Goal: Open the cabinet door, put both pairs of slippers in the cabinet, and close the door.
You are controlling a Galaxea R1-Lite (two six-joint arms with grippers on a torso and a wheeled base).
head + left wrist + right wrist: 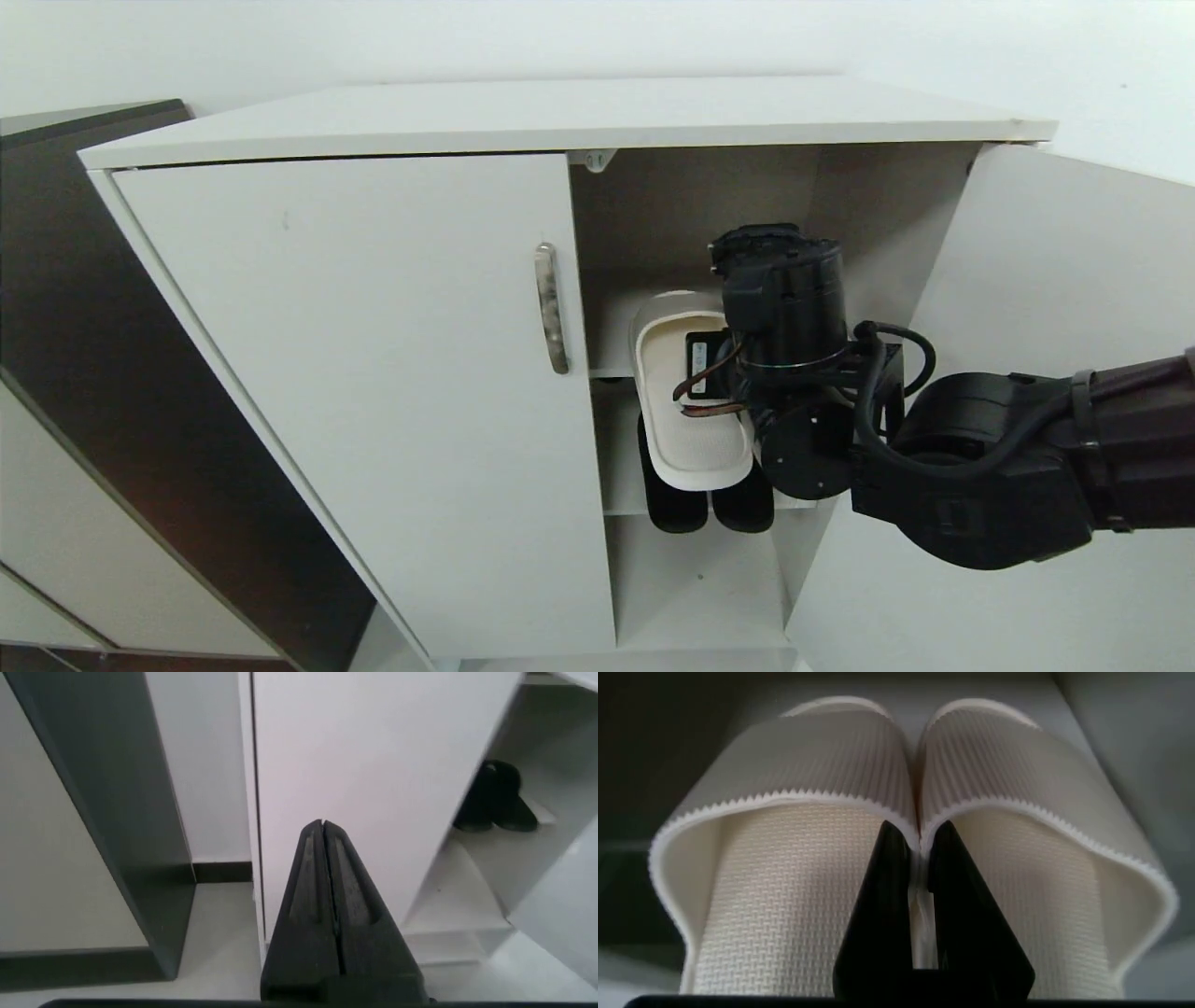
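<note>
The white cabinet (560, 114) has its right door (1055, 280) swung open and its left door (373, 392) closed. A pair of white slippers (693, 420) (785, 868) is held side by side, toes pointing into the open compartment, just above a shelf. My right gripper (920, 845) is shut on the two touching inner edges of that pair. A pair of black slippers (709, 509) (495, 798) lies on the shelf below, partly hidden by the white pair. My left gripper (322, 826) is shut with nothing in it, low in front of the closed left door.
A metal handle (551, 308) runs down the closed door's right edge. A dark panel (93, 327) stands left of the cabinet. The bottom compartment (695, 579) below the black slippers has free room. Pale floor (220, 938) lies in front.
</note>
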